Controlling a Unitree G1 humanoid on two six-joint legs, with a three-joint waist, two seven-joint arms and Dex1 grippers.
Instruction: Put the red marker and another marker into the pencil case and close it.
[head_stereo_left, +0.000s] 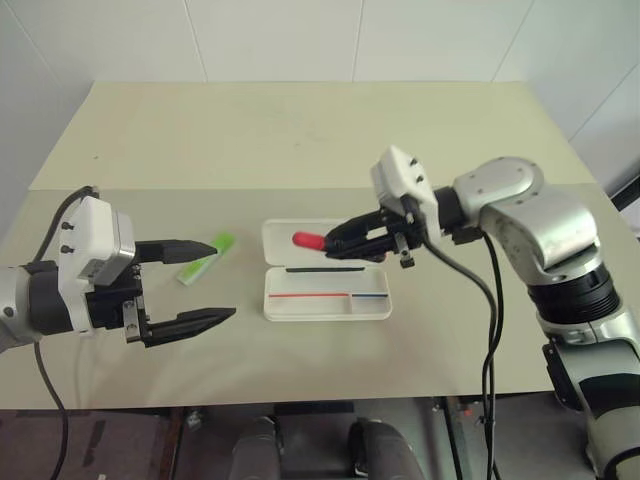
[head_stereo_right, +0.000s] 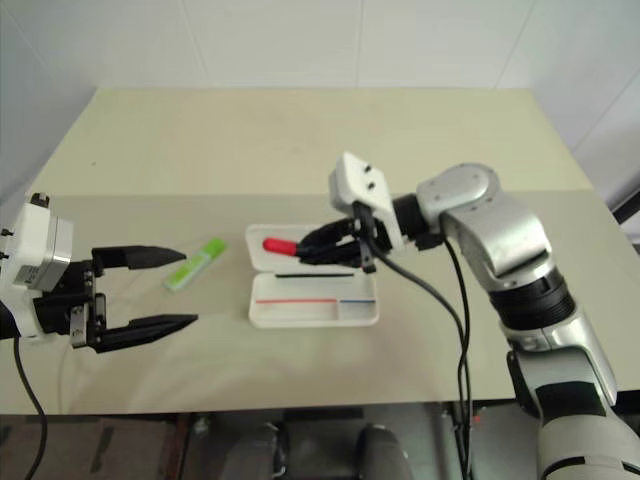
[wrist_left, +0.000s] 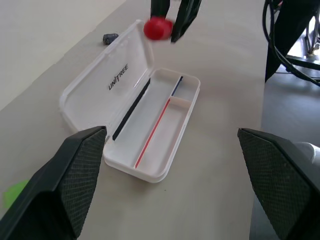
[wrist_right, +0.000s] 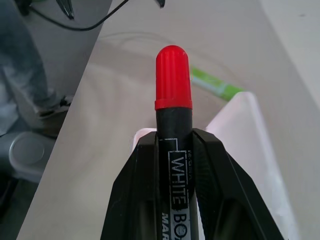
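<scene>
The open pencil case (head_stereo_left: 325, 285) lies mid-surface (head_stereo_left: 300, 140), lid on its far side. The highlighter (head_stereo_left: 205, 259) lies just left of it. The marker (head_stereo_left: 312, 241), in the right pincer (head_stereo_left: 340, 244), hangs over the lid.

Table and backdrop
A beige table (head_stereo_left: 300, 130) meets a white tiled wall (head_stereo_left: 300, 40); a small dark grey cylinder (wrist_left: 110, 37) lies on it.

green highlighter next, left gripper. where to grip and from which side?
Judging by its pose: the green highlighter lies flat on the table, apart from the open pencil case. Probably come from above and close across the narrow width mid-barrel. The open left gripper sits nearest; its fingers need turning to straddle the slanted body.
</scene>
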